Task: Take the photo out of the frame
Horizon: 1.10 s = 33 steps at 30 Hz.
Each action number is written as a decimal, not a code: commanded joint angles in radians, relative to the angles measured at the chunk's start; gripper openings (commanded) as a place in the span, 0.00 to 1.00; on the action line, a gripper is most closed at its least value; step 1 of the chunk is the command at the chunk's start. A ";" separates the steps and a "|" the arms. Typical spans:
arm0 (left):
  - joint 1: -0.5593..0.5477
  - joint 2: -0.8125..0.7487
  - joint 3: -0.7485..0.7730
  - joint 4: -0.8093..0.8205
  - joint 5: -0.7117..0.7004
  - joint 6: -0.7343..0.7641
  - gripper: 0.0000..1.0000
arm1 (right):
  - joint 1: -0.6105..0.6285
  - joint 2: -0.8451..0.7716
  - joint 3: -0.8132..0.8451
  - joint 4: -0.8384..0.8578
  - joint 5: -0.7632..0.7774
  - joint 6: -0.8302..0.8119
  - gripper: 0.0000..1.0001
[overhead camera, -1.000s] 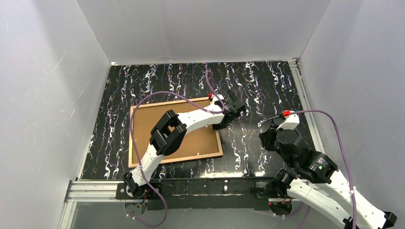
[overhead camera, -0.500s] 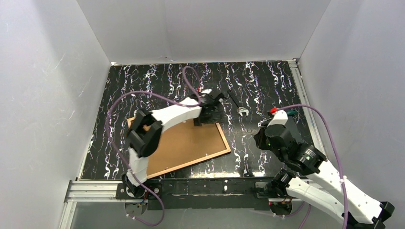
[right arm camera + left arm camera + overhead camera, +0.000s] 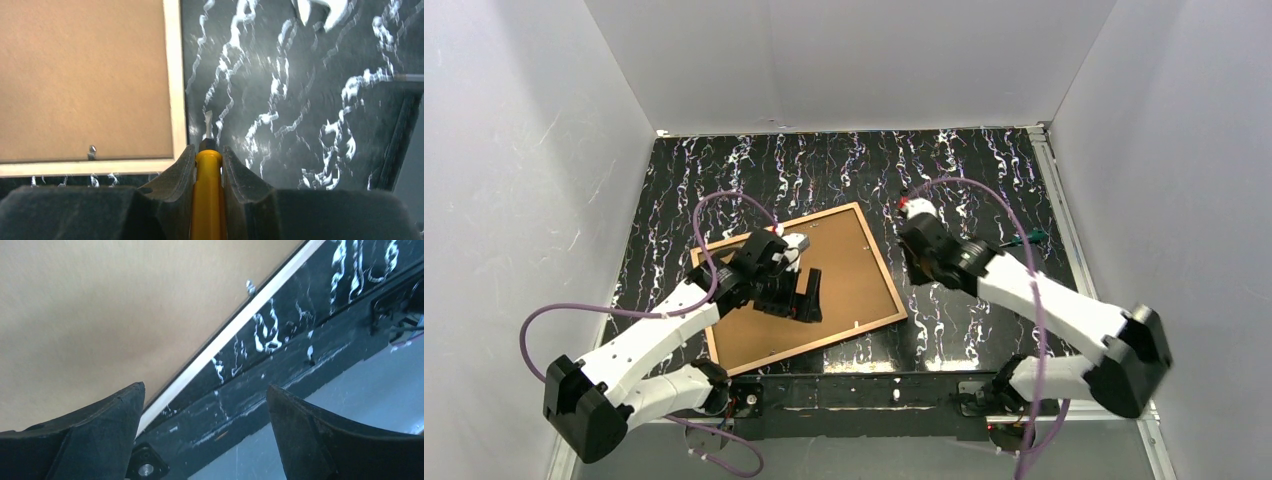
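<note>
On the table [image 3: 984, 170] the frame [image 3: 882, 262] lies face down, long axis about 8-to-2 o'clock, the photo [image 3: 844, 270] inside, brown back up. The left gripper [image 3: 205, 387] gapes wide over its near side. The right gripper [image 3: 208, 150] pinches a yellow screwdriver [image 3: 207, 190]; in its wrist view a metal tab [image 3: 91, 149] sits about 9 o'clock of the blade.

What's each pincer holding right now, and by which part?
Right pincer grips a yellow-handled tool by its handle; left pincer is open, empty.
</note>
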 commanded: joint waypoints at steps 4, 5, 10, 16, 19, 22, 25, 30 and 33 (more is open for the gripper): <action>0.012 -0.080 -0.229 0.041 0.223 -0.221 0.87 | -0.003 0.464 0.441 0.041 -0.035 -0.245 0.01; 0.012 -0.079 -0.259 0.082 0.246 -0.256 0.86 | -0.007 0.493 0.472 0.049 -0.053 -0.269 0.01; 0.010 -0.080 -0.365 0.153 0.244 -0.344 0.85 | -0.025 0.624 0.613 0.056 -0.119 -0.366 0.01; 0.011 -0.079 -0.437 0.214 0.184 -0.389 0.85 | -0.048 0.751 0.741 0.014 -0.140 -0.394 0.01; 0.010 -0.076 -0.460 0.242 0.149 -0.406 0.85 | -0.055 0.789 0.759 0.002 -0.122 -0.410 0.01; 0.010 -0.066 -0.464 0.241 0.118 -0.408 0.86 | -0.061 0.811 0.767 -0.010 -0.096 -0.415 0.01; 0.010 -0.062 -0.456 0.236 0.097 -0.397 0.86 | -0.065 0.820 0.760 -0.018 -0.091 -0.410 0.01; 0.010 -0.047 -0.426 0.196 0.065 -0.376 0.87 | -0.064 0.819 0.726 -0.038 -0.096 -0.385 0.01; 0.011 -0.038 -0.422 0.194 0.054 -0.371 0.87 | -0.064 0.797 0.686 -0.045 -0.106 -0.363 0.01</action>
